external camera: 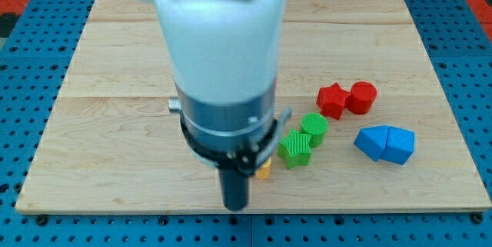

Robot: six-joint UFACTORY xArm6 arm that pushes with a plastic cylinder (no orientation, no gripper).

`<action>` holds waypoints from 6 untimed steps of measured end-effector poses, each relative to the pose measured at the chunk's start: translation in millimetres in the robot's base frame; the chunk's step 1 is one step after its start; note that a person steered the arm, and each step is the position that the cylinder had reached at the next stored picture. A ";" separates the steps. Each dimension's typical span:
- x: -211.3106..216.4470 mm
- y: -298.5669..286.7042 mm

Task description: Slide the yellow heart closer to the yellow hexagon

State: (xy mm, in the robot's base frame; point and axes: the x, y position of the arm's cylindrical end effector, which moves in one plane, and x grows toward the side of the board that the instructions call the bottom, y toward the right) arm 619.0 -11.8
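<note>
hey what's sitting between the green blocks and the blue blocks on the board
Nothing lies there: in the camera view, bare wood separates the green star and green round block from the two touching blue blocks. The red blocks sit farther toward the view's top.

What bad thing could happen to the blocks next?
My arm hides most of the yellow blocks, so I could push them crooked. The green blocks sit close to their right, so they might get shoved along too. My tip is at the view's bottom, near the board's edge.
</note>
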 end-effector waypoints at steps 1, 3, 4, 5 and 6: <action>-1.5 2.6; -1.1 2.6; -2.7 12.6; -21.3 46.2; -28.8 44.4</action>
State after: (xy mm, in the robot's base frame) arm 590.2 32.5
